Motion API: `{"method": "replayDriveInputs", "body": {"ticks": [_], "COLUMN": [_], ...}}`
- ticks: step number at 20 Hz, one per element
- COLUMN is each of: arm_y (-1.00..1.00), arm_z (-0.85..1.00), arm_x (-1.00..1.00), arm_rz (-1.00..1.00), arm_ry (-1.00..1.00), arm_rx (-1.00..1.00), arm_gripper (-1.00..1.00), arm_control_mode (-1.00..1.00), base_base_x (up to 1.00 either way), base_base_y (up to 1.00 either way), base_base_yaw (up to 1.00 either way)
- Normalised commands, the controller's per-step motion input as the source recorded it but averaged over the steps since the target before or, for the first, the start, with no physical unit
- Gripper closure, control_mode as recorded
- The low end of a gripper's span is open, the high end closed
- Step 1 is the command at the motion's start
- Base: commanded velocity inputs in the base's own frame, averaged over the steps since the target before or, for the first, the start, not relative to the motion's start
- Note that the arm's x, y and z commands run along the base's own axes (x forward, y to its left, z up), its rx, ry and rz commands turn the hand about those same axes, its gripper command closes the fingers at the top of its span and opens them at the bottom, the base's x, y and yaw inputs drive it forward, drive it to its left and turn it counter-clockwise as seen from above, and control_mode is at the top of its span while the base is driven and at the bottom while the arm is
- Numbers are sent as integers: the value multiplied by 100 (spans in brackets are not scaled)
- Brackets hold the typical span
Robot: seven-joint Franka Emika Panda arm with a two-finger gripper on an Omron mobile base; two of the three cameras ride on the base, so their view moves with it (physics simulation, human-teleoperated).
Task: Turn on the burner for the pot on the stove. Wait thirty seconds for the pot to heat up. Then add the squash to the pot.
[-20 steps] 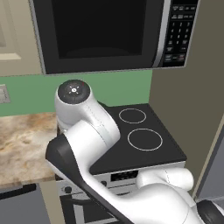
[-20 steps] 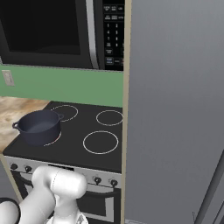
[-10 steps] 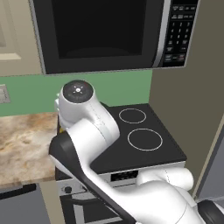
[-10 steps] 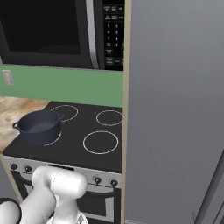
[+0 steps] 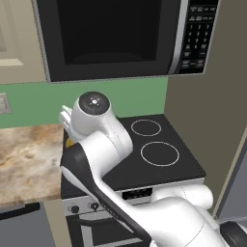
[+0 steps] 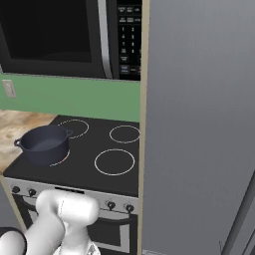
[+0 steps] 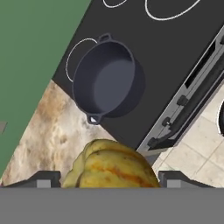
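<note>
In the hand view the claw grips the squash, a ribbed yellow lump streaked with orange that sits between the two dark fingertips, one at each side of it. The jaws stand wide, clenched on the squash's flanks.

Beyond the squash in that view lies the pot, dark blue-grey, lidless, with nothing inside, a small loop handle at either end. It stands on the black glass of the stove at the corner next to the mottled brown bench. A white ring peeks out just beside the pot toward the green wall.

From the right base view the pot rests on the front left burner, whose ring shows at its foot, just behind the silver front panel and its row of black knobs. The other three rings are bare. A black microwave hangs above the stove.

In the left base view the white arm hides the left half of the cooktop.
</note>
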Motion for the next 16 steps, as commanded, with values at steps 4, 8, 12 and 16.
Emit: {"method": "replayDriveInputs", "body": {"ticks": [4,8,12,16], "arm_y": [0,0,0,-2], "arm_z": [-24,-23,0,-1], "arm_x": [32,38,33,42], "arm_rz": [12,10,4,2], "arm_ry": [-12,-13,5,19], "arm_rx": [0,0,0,0], "arm_gripper": [100,100,100,100], "arm_control_mode": [-100,-100,-100,-100], "base_base_x": [0,0,0,0], "base_base_y": [0,0,0,0], "base_base_yaw": [0,0,0,0]}}
